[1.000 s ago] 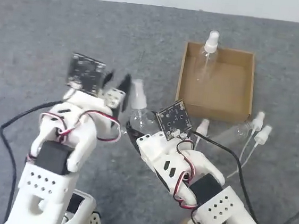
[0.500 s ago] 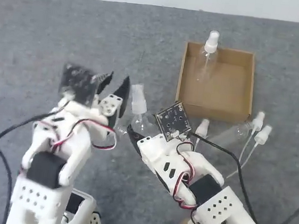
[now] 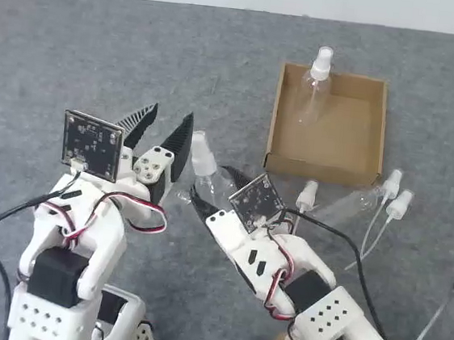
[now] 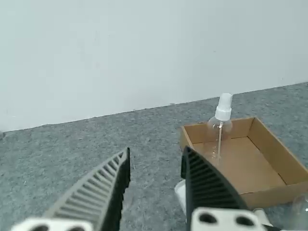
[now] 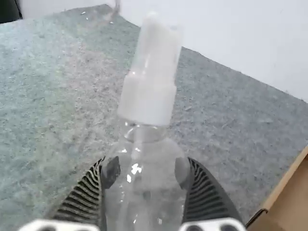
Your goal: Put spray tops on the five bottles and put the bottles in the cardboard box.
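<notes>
Carpet (image 3: 100, 59) beneath bottle (image 3: 208, 176), seemingly near-upright

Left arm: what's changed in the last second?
The left pincer drew back from the spray top, open. The right pincer stays shut on the bottle, pulled slightly toward its base. The cardboard box, boxed bottle and loose tops are unchanged.

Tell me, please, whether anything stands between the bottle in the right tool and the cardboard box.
Nothing visible does. The clear plastic bottle with a white spray top sits in the right tool; bare grey carpet lies between it and the brown cardboard box.
</notes>
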You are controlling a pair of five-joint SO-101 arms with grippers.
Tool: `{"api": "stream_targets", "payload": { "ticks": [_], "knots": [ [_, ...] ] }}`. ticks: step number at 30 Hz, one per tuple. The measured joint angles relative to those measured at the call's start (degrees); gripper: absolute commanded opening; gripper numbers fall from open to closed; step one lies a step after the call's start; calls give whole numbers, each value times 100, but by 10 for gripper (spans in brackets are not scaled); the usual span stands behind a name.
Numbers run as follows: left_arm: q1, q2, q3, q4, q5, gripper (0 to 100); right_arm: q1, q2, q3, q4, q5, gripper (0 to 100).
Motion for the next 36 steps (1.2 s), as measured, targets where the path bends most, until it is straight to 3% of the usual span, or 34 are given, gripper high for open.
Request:
{"api": "stream_targets", "payload": {
  "ticks": [11,15,21,36],
  "knots": [
    [9,387,141,0,0,161,0,0,9,-70,44,6],
    [281,369,229,0,26,115,0,9,9,-70,44,6],
    [589,53,448,185,0,108,9,0,9,-70,62,6],
    [624,-1187,554,659,-158,109,53,0,9,88,62,6]
  ]
}}
